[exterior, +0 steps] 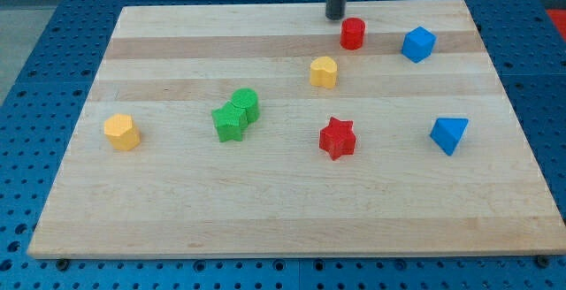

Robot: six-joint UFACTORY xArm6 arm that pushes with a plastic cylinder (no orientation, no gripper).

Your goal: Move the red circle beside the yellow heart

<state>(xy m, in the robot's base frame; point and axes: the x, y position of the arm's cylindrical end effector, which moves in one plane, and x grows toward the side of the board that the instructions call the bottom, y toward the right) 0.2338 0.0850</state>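
The red circle [353, 34] stands near the view's top, right of centre. The yellow heart [325, 72] lies just below it and a little to the left, with a small gap between them. My tip [335, 16] rests on the board just up and left of the red circle, close to it but apart.
A blue cube [418, 44] sits right of the red circle. A red star [337, 138] and a blue triangle [449, 134] lie lower down. A green star [230, 122] touches a green circle [246, 104] at centre left. A yellow hexagon [122, 132] lies at the left of the wooden board [292, 210].
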